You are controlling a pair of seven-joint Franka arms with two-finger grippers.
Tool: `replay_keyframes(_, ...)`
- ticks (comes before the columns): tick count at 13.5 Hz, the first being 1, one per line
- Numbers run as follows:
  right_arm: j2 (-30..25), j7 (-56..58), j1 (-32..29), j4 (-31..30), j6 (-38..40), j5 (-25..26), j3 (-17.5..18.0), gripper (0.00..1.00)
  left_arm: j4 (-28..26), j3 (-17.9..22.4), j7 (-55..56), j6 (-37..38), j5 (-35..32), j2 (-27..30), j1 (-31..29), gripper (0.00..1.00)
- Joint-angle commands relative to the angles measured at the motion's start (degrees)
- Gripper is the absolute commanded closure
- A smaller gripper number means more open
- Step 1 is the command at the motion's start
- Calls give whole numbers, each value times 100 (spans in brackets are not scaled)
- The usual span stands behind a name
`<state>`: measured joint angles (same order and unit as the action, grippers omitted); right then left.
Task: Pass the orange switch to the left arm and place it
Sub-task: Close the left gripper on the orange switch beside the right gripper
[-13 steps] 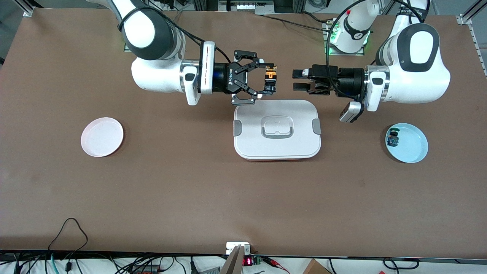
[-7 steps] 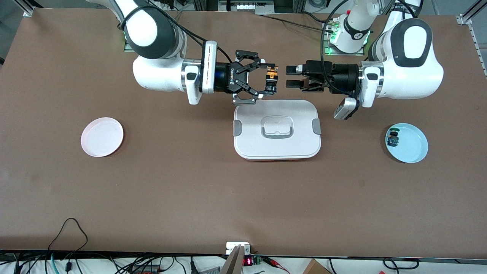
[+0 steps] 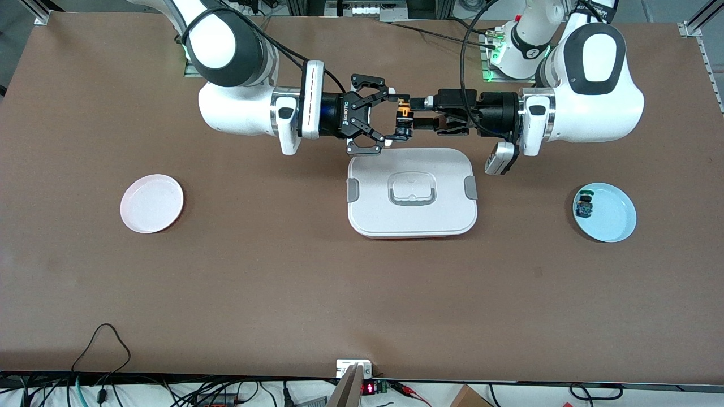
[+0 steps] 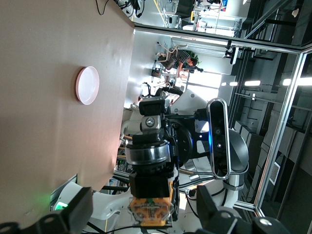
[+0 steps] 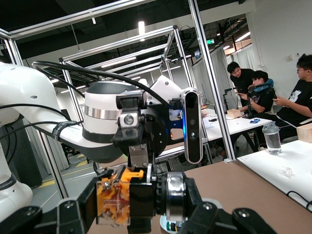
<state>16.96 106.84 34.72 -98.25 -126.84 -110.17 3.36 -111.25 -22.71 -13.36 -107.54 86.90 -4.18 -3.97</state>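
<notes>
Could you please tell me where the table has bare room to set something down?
Bare table stretches from the box toward the front camera, and between it and the pink plate or blue plate. It is crowded above the box's farther edge, where right gripper and left gripper meet around the orange switch.

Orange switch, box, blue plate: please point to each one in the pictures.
orange switch [image 3: 403, 108], front view, its orange body.
box [image 3: 412, 192], front view, its lid at the handle.
blue plate [image 3: 613, 215], front view, its bare floor.
</notes>
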Motion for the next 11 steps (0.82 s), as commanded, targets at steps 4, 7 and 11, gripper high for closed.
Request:
replay_keyframes(4,18,144,114,8,-61,-66,-72,100,-63,-32,53,-65,222,102,-25,35)
replay_keyframes(7,9,144,114,8,-61,-57,-81,100,-63,-32,45,-57,223,102,-25,77)
replay_keyframes(11,9,144,167,-1,-61,-66,-90,100,-63,-32,123,-4,214,102,-33,100)
